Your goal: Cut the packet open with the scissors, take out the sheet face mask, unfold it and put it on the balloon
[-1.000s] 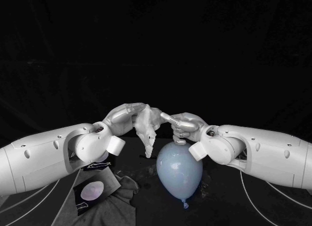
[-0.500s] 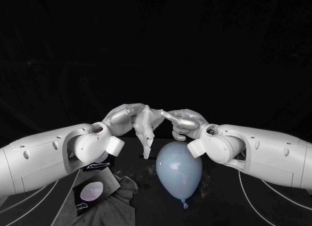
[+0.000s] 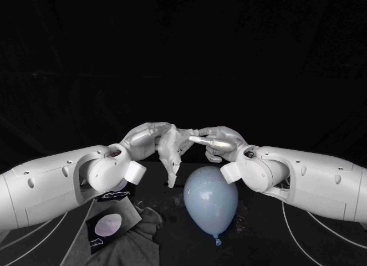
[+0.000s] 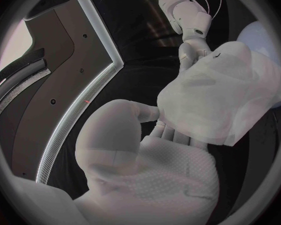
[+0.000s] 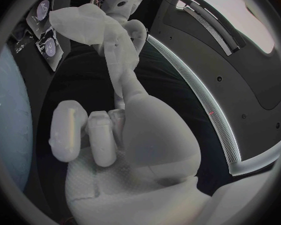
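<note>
Sheet face mask [image 3: 174, 152]: crumpled and partly unfolded, hanging between both hands at 11 o'clock from the balloon [image 3: 210, 202].
Left hand [image 3: 147, 136]: fingers closed round the mask's upper part.
Right hand [image 3: 219, 141]: fingertips pinching the mask's edge, other fingers curled in.
Packet [image 3: 110, 224]: lying at 8 o'clock from the balloon.
</note>
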`<action>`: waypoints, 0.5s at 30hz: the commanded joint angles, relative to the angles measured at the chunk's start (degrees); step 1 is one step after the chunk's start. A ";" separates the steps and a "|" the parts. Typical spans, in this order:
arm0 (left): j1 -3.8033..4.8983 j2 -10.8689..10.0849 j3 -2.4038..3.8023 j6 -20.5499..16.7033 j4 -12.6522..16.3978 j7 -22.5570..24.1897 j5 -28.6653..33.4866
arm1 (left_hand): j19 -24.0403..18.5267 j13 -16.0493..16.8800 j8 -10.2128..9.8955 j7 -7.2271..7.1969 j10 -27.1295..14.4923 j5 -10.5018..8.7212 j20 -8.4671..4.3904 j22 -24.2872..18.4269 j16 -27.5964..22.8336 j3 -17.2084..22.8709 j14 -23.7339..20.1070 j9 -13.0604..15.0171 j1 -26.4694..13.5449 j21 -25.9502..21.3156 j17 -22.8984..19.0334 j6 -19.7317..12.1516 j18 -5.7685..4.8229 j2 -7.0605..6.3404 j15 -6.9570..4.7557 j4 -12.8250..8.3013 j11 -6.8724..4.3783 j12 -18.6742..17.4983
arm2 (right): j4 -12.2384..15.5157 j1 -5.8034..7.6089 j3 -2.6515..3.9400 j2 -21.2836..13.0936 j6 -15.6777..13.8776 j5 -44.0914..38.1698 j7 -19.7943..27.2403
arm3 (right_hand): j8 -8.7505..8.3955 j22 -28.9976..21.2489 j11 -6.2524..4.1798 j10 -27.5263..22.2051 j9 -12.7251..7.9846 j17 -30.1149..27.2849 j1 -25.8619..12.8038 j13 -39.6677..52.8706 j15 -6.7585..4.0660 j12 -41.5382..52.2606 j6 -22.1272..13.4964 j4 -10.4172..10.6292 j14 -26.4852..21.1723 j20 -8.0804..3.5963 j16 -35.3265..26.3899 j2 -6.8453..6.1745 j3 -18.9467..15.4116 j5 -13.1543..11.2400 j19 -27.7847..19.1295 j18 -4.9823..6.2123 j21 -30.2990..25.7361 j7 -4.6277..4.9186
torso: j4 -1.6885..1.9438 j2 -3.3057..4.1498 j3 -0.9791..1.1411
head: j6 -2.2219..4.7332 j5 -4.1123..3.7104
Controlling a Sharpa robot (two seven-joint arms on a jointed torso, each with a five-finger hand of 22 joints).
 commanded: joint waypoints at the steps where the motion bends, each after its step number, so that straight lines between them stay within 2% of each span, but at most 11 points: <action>1: 0.05 -0.08 0.09 -1.43 0.21 0.40 -6.61 | -1.16 -0.09 -0.61 1.17 -1.20 0.19 0.01 0.45 0.21 -1.04 -1.12 -0.43 0.76 0.56 -0.08 -0.25 0.82 0.09 0.17 -0.40 0.13 -0.34 | 0.42 0.00 0.16 -0.30 -3.81 -1.18 1.52 | 1.21 11.02 -3.26 5.70 0.53 15.05 4.45 10.06 -1.07 0.22 -1.06 -1.72 6.78 -0.35 0.20 7.22 3.30 0.19 -0.04 -0.84 0.19 0.07 | -0.03 -0.02 0.02 | -0.03 -0.04; 2: 0.05 -0.14 0.10 -1.78 0.24 0.34 -8.16 | -1.60 -0.09 -0.81 1.19 -1.37 0.20 0.10 0.56 0.12 -1.38 -1.56 -0.61 1.06 0.65 -0.17 -0.22 0.79 0.12 0.23 -0.48 0.21 -0.32 | 0.54 0.02 0.21 -0.42 -4.24 -1.32 1.52 | 1.25 11.02 -3.25 5.70 0.54 15.05 4.34 10.07 -1.07 0.22 -1.08 -1.79 6.78 -0.35 0.20 7.18 3.44 0.18 -0.05 -0.84 0.18 0.06 | -0.03 -0.03 0.02 | -0.01 -0.07; 5: 0.05 -0.24 0.10 -2.54 0.33 0.16 -11.36 | -4.46 -0.07 -1.72 1.44 -1.70 0.20 0.64 0.52 -1.68 -2.85 -4.97 -1.49 2.41 0.04 -1.25 0.07 0.62 0.20 0.86 -0.59 0.58 -0.28 | 0.78 0.15 0.33 -0.71 -5.02 -1.61 1.34 | 2.34 11.01 -3.29 5.85 0.80 15.05 1.00 10.25 -1.04 0.29 -1.53 -3.95 6.78 -0.33 0.20 5.90 7.90 0.28 -0.05 -0.84 0.20 0.11 | -0.05 -0.07 0.02 | -0.01 -0.16; 6: 0.05 -0.27 0.10 -2.85 0.37 0.12 -12.36 | -5.13 -0.08 -1.88 1.55 -1.84 0.18 0.77 0.40 -2.22 -3.08 -5.76 -1.66 2.70 -0.26 -1.57 0.11 0.60 0.26 1.01 -0.56 0.67 -0.31 | 0.87 0.22 0.36 -0.82 -5.15 -1.80 1.15 | 2.34 11.01 -3.29 5.85 0.80 15.05 1.00 10.25 -1.04 0.29 -1.53 -3.95 6.78 -0.33 0.20 5.90 7.90 0.28 -0.05 -0.84 0.20 0.11 | -0.05 -0.08 0.01 | -0.04 -0.13; 7: 0.05 -0.28 0.10 -3.14 0.39 0.10 -13.08 | -6.39 -0.10 -2.05 1.70 -2.09 0.18 1.03 0.05 -3.34 -3.38 -7.34 -1.86 3.12 -1.00 -2.15 0.18 0.51 0.32 1.38 -0.49 0.86 -0.32 | 0.96 0.29 0.39 -0.92 -5.24 -2.02 0.94 | 3.03 11.00 -3.40 5.89 0.89 15.05 -1.68 10.31 -1.00 0.27 -1.70 -5.40 6.78 -0.30 0.20 5.11 11.68 0.22 -0.05 -0.83 0.19 0.27 | -0.04 -0.08 0.01 | -0.03 -0.15; 8: 0.05 -0.30 0.10 -3.51 0.39 0.13 -13.83 | -7.97 -0.10 -2.17 1.89 -2.18 0.18 1.39 -0.49 -4.83 -3.63 -9.52 -2.02 3.46 -2.08 -2.86 0.24 0.28 0.36 1.83 -0.35 1.15 -0.32 | 1.07 0.37 0.42 -1.03 -5.29 -2.36 0.60 | 3.18 11.00 -3.20 5.94 0.90 15.05 -2.35 10.36 -1.05 0.31 -1.78 -5.87 6.78 -0.29 0.20 4.64 12.59 0.28 -0.04 -0.84 0.21 0.10 | -0.04 -0.08 0.02 | -0.01 -0.15; 9: 0.05 -0.30 0.10 -3.91 0.39 0.20 -14.41 | -11.11 -0.12 -2.38 2.20 -2.49 0.18 2.17 -1.79 -8.36 -3.99 -14.60 -2.32 4.21 -4.53 -4.49 0.23 -0.17 0.46 3.10 -0.08 1.78 -0.34 | 1.18 0.47 0.44 -1.13 -5.24 -2.73 0.20 | 3.18 11.00 -3.20 5.94 0.90 15.05 -2.35 10.36 -1.05 0.31 -1.78 -5.87 6.78 -0.29 0.20 4.64 12.59 0.28 -0.04 -0.84 0.21 0.10 | -0.03 -0.08 0.02 | 0.00 -0.17; 11: 0.05 -0.30 0.11 -4.53 0.39 0.40 -14.96 | -12.28 -0.11 -2.44 2.45 -2.52 0.18 2.74 -2.65 -10.24 -4.34 -16.79 -2.54 4.90 -5.89 -5.49 0.20 -0.21 0.47 3.63 0.09 2.15 -0.32 | 1.31 0.62 0.47 -1.26 -5.04 -3.37 -0.42 | 3.63 11.01 -3.34 5.95 0.93 15.05 -4.48 10.37 -0.97 0.27 -1.95 -6.95 6.78 -0.31 0.20 3.75 15.54 0.20 0.01 -0.84 0.27 0.28 | -0.03 -0.08 0.04 | 0.02 -0.22; 12: 0.05 -0.29 0.11 -4.89 0.39 0.55 -15.12 | -12.86 -0.11 -2.44 2.57 -2.53 0.17 3.01 -3.14 -11.50 -4.47 -18.34 -2.65 5.26 -6.63 -6.12 0.18 -0.16 0.56 4.04 0.24 2.41 -0.32 | 1.39 0.72 0.48 -1.34 -4.87 -3.78 -0.83 | 3.68 11.01 -3.33 5.95 0.93 15.05 -4.71 10.37 -0.97 0.27 -1.97 -7.06 6.78 -0.31 0.20 3.65 15.86 0.21 0.01 -0.84 0.27 0.28 | -0.05 -0.09 0.01 | 0.03 -0.25; 14: 0.05 -0.28 0.12 -5.77 0.35 0.95 -15.17 | -14.32 -0.11 -2.39 2.75 -2.60 0.18 3.88 -4.35 -13.78 -4.79 -21.00 -2.86 5.92 -8.49 -7.42 0.10 -0.31 0.48 4.72 0.60 2.71 -0.32 | 1.57 0.94 0.50 -1.51 -4.55 -4.75 -1.82 | 4.82 10.95 -3.19 5.99 1.10 15.05 -9.31 10.41 -0.97 0.20 -2.22 -9.24 6.78 -0.30 0.20 1.82 22.83 0.12 -0.03 -0.80 0.11 0.24 | -0.05 -0.05 0.00 | 0.05 -0.25; 15: 0.05 -0.26 0.12 -6.26 0.30 1.18 -15.01 | -15.42 -0.13 -2.34 2.79 -2.78 0.17 4.41 -5.21 -14.92 -4.92 -22.49 -3.00 6.29 -9.83 -8.19 0.02 -0.38 0.46 5.16 0.85 2.92 -0.34 | 1.66 1.07 0.51 -1.60 -4.40 -5.25 -2.41 | 4.82 10.95 -3.19 5.99 1.10 15.05 -9.31 10.41 -0.97 0.20 -2.22 -9.24 6.78 -0.30 0.20 1.82 22.83 0.12 -0.03 -0.80 0.11 0.24 | -0.05 -0.03 0.02 | 0.06 -0.22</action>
